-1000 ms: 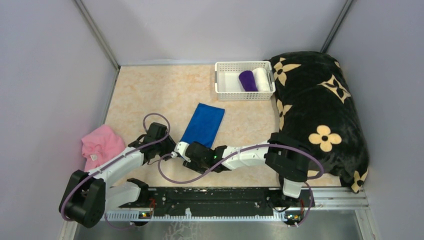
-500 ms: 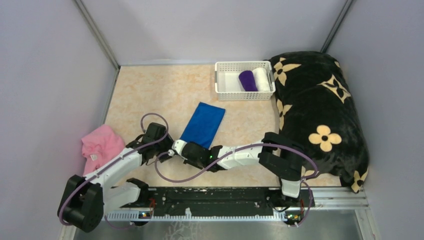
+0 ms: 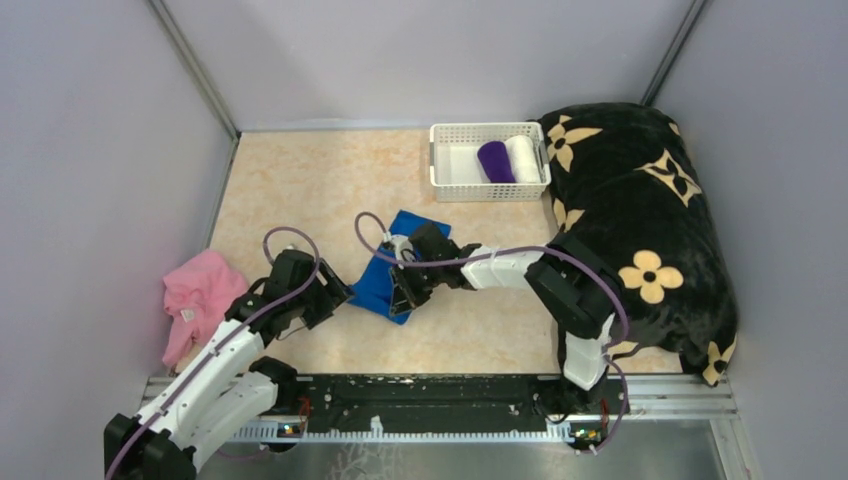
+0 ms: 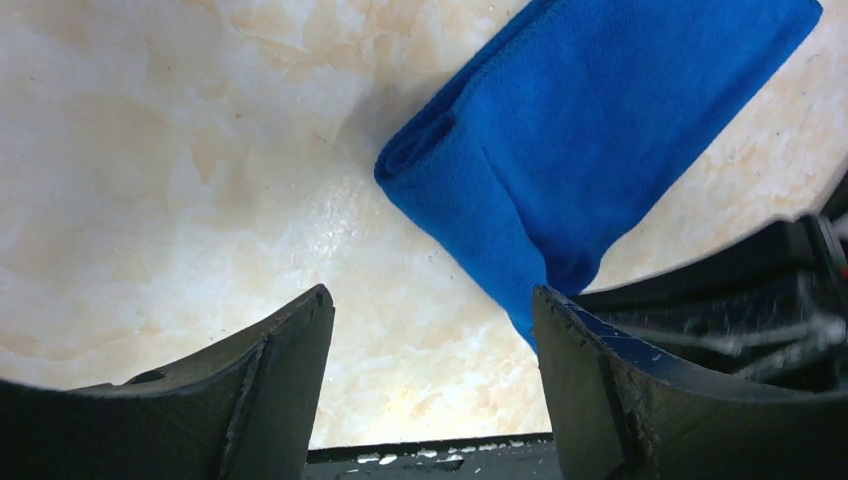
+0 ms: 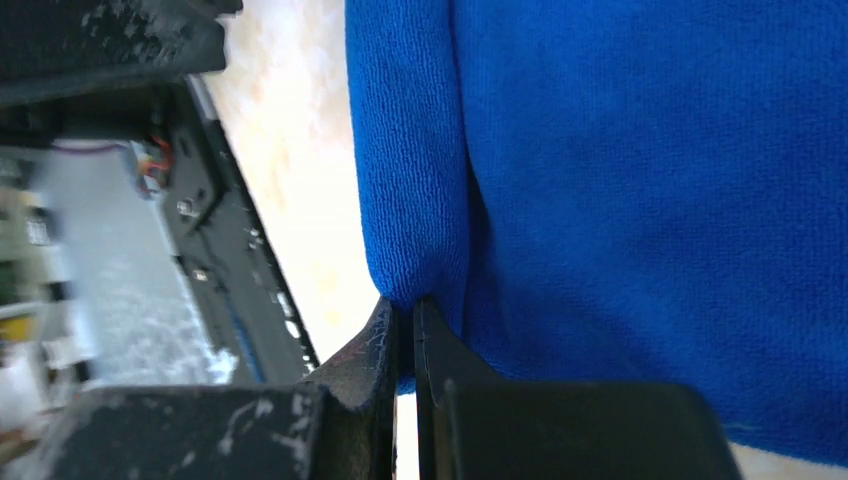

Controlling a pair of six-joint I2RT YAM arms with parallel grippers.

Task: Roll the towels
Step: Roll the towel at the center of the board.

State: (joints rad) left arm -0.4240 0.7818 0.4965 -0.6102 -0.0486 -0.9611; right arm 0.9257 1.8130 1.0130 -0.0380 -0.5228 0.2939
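The bright blue towel [image 3: 385,280] lies on the table's middle with its near end folded back over itself. It also shows in the left wrist view [image 4: 590,130] and the right wrist view [image 5: 650,200]. My right gripper [image 3: 405,292] is shut on the blue towel's folded near edge, its fingertips [image 5: 405,315] pinching the cloth. My left gripper [image 3: 335,297] is open and empty, just left of the fold, its fingers [image 4: 280,370] over bare table. The dark purple towel [image 3: 494,161] and the cream-white towel [image 3: 524,157] lie rolled in the white basket [image 3: 445,180].
A pink cloth [image 3: 200,295] lies at the table's left edge. The big black blanket with beige flowers [image 3: 640,240] fills the right side. The black rail [image 3: 430,395] runs along the near edge.
My right gripper has lifted the blue towel's near end and carried it away from the rail, folding it back over the towel. My left arm has drawn back and turned towards the fold.
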